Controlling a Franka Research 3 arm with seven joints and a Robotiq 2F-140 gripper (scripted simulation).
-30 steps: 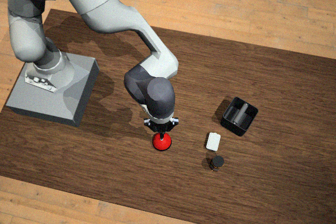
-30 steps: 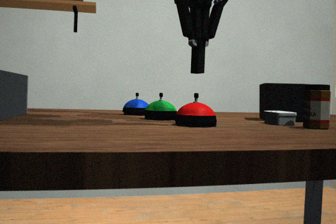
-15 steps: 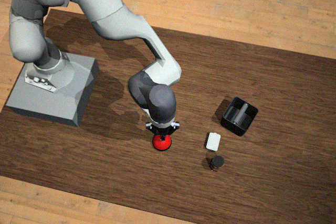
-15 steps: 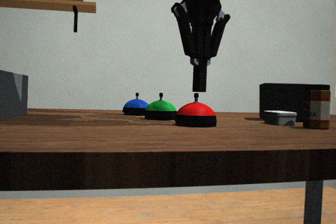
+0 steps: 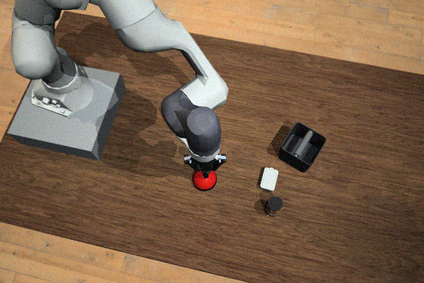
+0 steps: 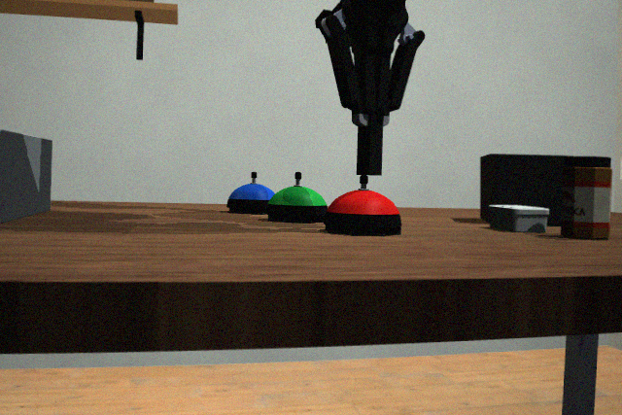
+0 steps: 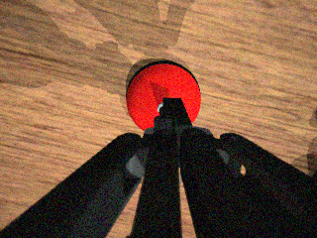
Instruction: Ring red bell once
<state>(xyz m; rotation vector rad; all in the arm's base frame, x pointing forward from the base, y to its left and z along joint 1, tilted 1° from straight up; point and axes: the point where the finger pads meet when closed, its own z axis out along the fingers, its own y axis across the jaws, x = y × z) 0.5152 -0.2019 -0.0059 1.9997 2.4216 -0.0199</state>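
The red bell [image 6: 362, 211] sits on the dark wooden table, with a black base and a small black button [image 6: 362, 181] on top. It also shows in the top view [image 5: 204, 180] and in the wrist view [image 7: 163, 94]. My gripper [image 6: 368, 169] is shut and empty, pointing straight down. Its fingertips stand right on top of the red bell's button, which still looks raised. In the top view the gripper [image 5: 205, 171] covers the bell's middle. In the wrist view the closed fingers [image 7: 170, 111] hide the button.
A green bell [image 6: 296, 203] and a blue bell [image 6: 250, 197] stand behind the red one to the left. To the right lie a white box [image 5: 269, 178], a small jar [image 5: 273, 205] and a black bin [image 5: 301, 146]. The arm's grey base [image 5: 68, 112] stands at the left.
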